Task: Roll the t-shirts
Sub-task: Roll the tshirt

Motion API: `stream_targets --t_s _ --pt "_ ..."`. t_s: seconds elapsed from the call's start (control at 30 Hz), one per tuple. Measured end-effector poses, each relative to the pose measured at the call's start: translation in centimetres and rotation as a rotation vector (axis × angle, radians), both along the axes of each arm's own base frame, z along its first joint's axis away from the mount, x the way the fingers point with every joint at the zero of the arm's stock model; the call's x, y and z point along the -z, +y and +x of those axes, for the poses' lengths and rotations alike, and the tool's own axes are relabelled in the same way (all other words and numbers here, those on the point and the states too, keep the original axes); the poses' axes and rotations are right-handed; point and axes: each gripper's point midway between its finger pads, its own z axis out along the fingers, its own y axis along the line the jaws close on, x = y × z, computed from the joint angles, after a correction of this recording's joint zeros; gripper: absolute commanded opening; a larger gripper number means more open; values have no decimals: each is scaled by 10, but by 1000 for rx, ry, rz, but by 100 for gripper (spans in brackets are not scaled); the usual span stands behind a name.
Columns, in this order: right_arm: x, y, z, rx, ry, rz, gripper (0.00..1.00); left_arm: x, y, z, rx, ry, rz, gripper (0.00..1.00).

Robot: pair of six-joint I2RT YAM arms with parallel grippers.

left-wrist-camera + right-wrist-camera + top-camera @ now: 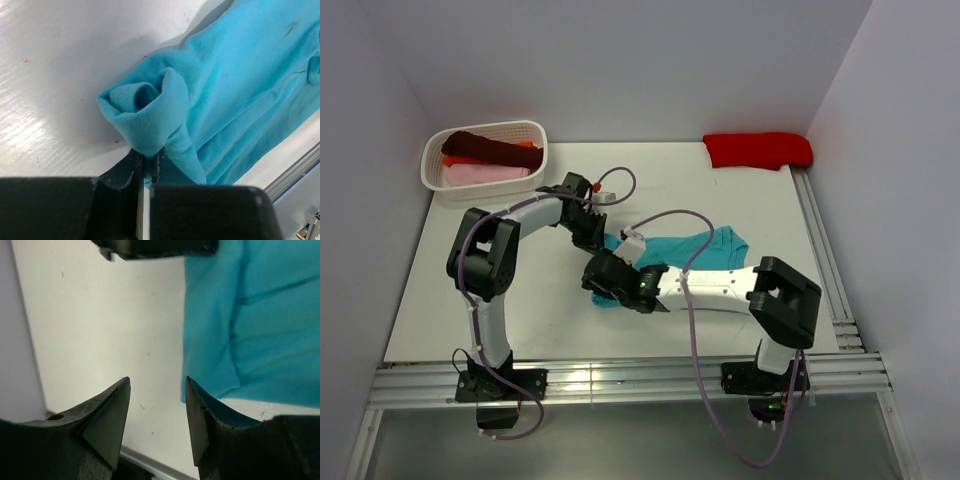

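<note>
At the near-left end of the teal t-shirt point(725, 245), which lies mid-way across the bench point(560, 330), the right gripper point(157, 390) hangs low. Its fingers are apart with nothing between them, one tip at the shirt's edge. Just beyond it, at the same end, the left gripper point(144, 167) has its fingers pinched together on a fold of teal cloth directly under the rolled end point(142, 107). That end is a loose, open spiral; the rest of the shirt runs off flatter to the right. Judgement: roll barely begun. To do this step well, tighten the coil before advancing it. The right fingers should take the coil's other side so both sides turn together, else it may cone. Keep the cloth low on the bench. Risk: a single pinch lets the spiral slacken. Beyond the shirt, far left, a white basket point(490, 190) holds a maroon t-shirt point(485, 148) and a pink t-shirt point(485, 173). Far right lies a red t-shirt point(758, 150).
</note>
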Motion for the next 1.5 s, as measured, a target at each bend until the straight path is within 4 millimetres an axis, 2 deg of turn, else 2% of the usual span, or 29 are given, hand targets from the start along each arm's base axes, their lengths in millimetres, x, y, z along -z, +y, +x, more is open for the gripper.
stream_targets --t_s 0.13,0.23,0.33,0.5,0.77,1.03,1.2,1.33,1.37,1.5 --pt "-13 11 21 8 -61 -153 54 0 0 0 2 -7 25 1" --pt "-13 21 36 8 -98 -255 54 -1 0 0 3 -11 41 1" --pt "-3 23 46 2 -117 -366 54 -1 1 1 1 -16 58 1" --pt "23 15 53 -10 -118 -533 54 -2 5 3 -3 -24 82 1" --pt "51 1 49 -29 -92 -683 54 -2 5 4 3 -26 100 2" --pt "58 1 30 -56 -73 -756 54 -2 5 4 7 -18 106 5" --pt "68 -7 17 -63 -48 -808 53 -2 5 4 12 -12 112 6" --pt "72 -12 10 -62 -24 -828 43 -2 5 4 13 -7 115 8" --pt "73 -13 8 -59 -23 -832 37 -2 5 4 12 -6 116 9" --pt "75 -13 7 -56 -27 -824 21 -2 5 5 13 2 121 15"
